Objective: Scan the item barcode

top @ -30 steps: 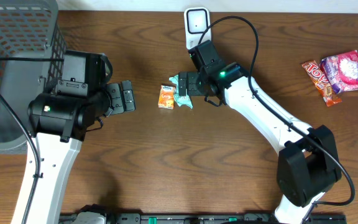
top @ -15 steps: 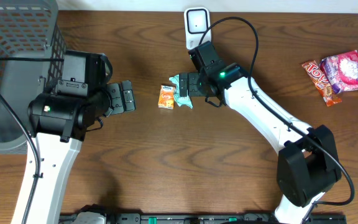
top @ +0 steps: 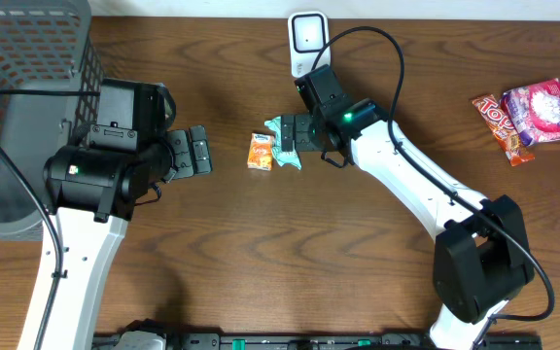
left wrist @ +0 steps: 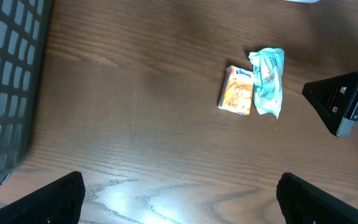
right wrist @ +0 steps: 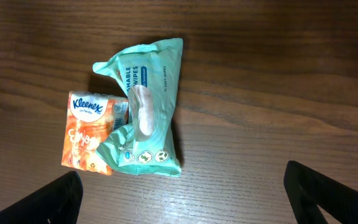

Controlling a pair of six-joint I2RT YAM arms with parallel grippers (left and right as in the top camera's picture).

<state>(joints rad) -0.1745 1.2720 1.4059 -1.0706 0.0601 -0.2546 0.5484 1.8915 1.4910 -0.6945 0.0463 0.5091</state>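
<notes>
A teal wipes pack point(top: 286, 154) lies on the wooden table beside a small orange Kleenex pack point(top: 260, 152), the two touching. The white barcode scanner point(top: 307, 37) stands at the table's back edge. My right gripper point(top: 296, 133) hovers open just above the wipes' right side, holding nothing. Its wrist view shows the wipes point(right wrist: 145, 112) and Kleenex point(right wrist: 89, 132) ahead of the spread right gripper point(right wrist: 185, 196). My left gripper point(top: 198, 152) is open and empty, left of the packs. The left wrist view shows the Kleenex point(left wrist: 237, 90) and wipes point(left wrist: 268, 81) far ahead of the left gripper point(left wrist: 179, 199).
A grey mesh basket point(top: 27, 87) fills the far left corner. At the right edge of the table lie a pink snack bag point(top: 542, 109) and a red-orange snack pack point(top: 502, 126). The right gripper's fingers point(left wrist: 344, 102) show at the right in the left wrist view.
</notes>
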